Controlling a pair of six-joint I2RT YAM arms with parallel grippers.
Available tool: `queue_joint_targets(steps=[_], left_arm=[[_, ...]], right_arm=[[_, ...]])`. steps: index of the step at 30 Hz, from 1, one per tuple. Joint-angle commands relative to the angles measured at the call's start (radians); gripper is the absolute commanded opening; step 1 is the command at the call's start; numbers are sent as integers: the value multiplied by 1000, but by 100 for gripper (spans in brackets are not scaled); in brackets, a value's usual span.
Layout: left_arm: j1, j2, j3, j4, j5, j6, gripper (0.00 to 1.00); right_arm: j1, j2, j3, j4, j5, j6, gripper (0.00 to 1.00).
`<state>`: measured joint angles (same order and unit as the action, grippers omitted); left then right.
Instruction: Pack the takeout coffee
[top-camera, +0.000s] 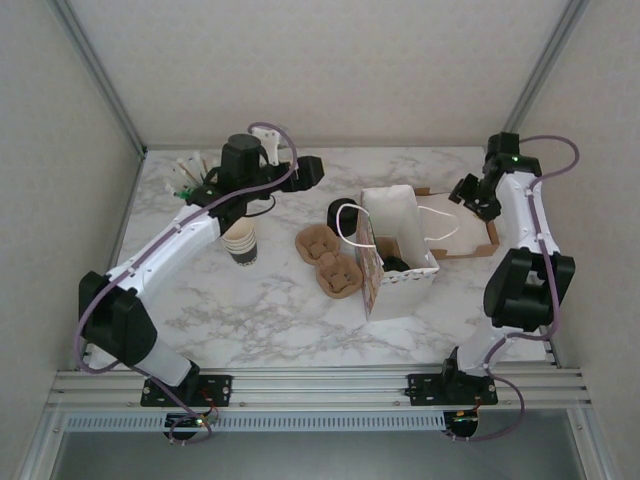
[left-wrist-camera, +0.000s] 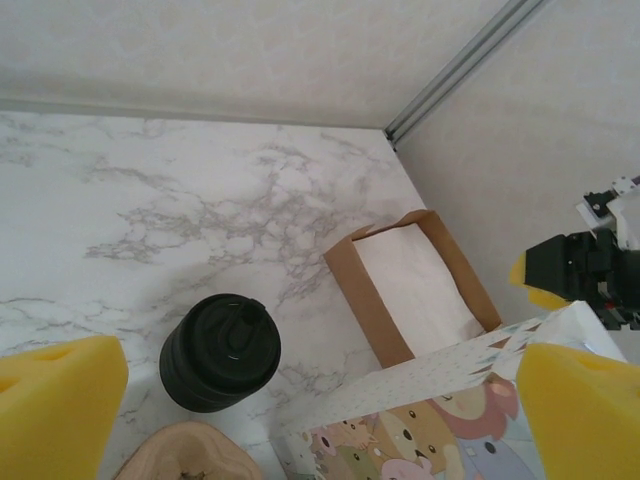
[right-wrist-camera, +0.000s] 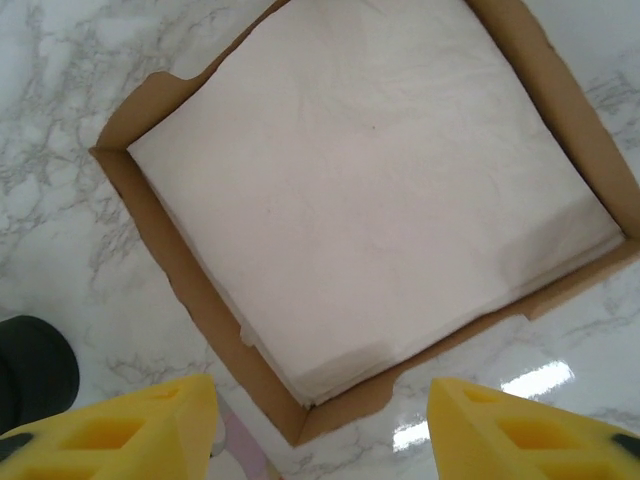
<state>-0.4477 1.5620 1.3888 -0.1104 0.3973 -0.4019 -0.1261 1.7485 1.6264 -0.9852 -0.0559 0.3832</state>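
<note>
Top external: two arms, both sets of jaws apart, nothing in either. Left gripper (top-camera: 312, 171) hangs over the back of the surface (top-camera: 250, 310), near one short all-black cylinder (top-camera: 340, 212). Left wrist view has its two yellow pads (left-wrist-camera: 55, 410) at the bottom corners, wide apart, with the cylinder on the marble between them.

Right gripper (top-camera: 468, 194) sits above one brown cardboard tray (top-camera: 470, 247) holding white napkins (right-wrist-camera: 380, 200). Right wrist view shows its two yellow pads (right-wrist-camera: 120, 430) with a clear gap between them; contact with the napkins cannot be told.

One white paper bag (top-camera: 372, 275) with cartoon print and cord handles stands upright mid-surface, between the tray and one brown pulp cup carrier with two joined cup wells.

Takeout coffee (top-camera: 397, 264): one, inside the bag, black lid visible through the open top, cup body hidden.

One stack of cream paper cups (top-camera: 240, 242) stands left of the carrier, beside the left arm; number of cups in the stack cannot be told. One cluster of pale sticks (top-camera: 185, 175) at the back left, too small to identify.
</note>
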Motion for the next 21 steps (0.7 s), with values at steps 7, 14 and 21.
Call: queue_joint_targets(steps=[7,14,21], left_arm=[[11,170,92,31,106,-9,100],[10,272,157,26,154,-13,99],[4,347,210,13,182,-10,100]], right_arm=[[57,154,60,39,38,19,53],[74,263,117,45,39,25,49],[81,361,169,42,30,18,48]])
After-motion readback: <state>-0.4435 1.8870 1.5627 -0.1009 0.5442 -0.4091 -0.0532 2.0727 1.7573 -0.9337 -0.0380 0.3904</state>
